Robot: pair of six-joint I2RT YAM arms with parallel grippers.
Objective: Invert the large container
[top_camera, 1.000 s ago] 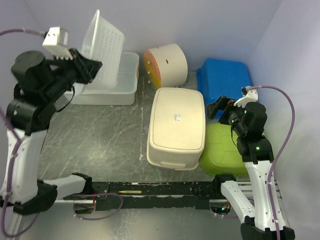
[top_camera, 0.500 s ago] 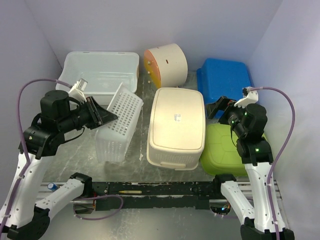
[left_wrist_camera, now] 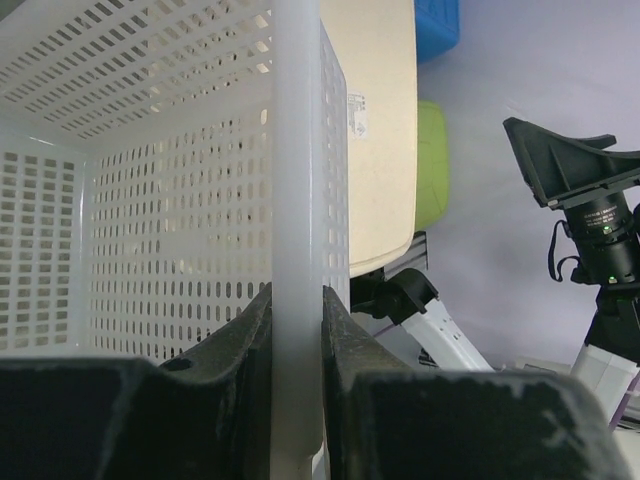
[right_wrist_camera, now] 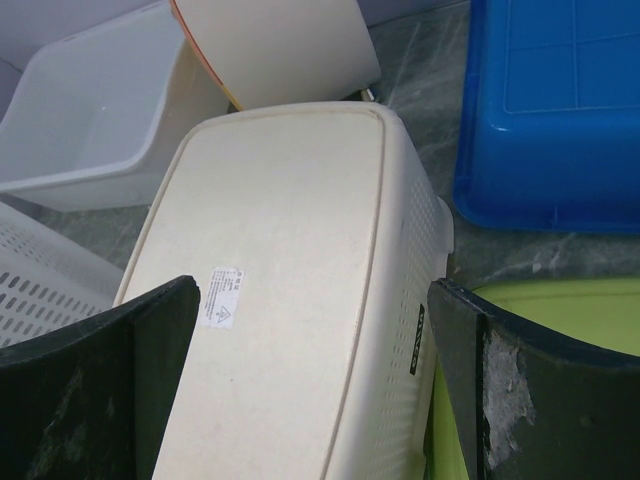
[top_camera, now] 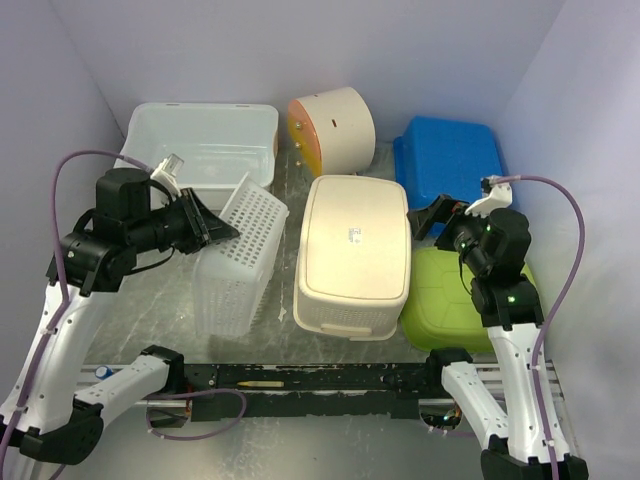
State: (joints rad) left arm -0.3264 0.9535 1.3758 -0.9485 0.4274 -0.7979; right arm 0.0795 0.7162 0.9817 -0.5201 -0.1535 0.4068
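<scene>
Right now my left gripper (left_wrist_camera: 296, 295) is clamped tight on one wall of the white basket (top_camera: 240, 265). It leans tilted on the table (top_camera: 160, 300), between the clear tub (top_camera: 190, 145) and the upturned cream basket (top_camera: 355, 250). My right gripper (right_wrist_camera: 312, 290) hangs wide open, holding nothing.

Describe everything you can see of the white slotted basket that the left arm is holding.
The white slotted basket is rectangular, of thin, slightly translucent plastic, its walls pierced by rows of small slots below a plain rim. It looks empty. It is tilted, its lower edge seemingly resting on the grey table, left of the cream container; whether the two touch is unclear. The left hand is shut on one wall's edge, a finger on each side.
</scene>
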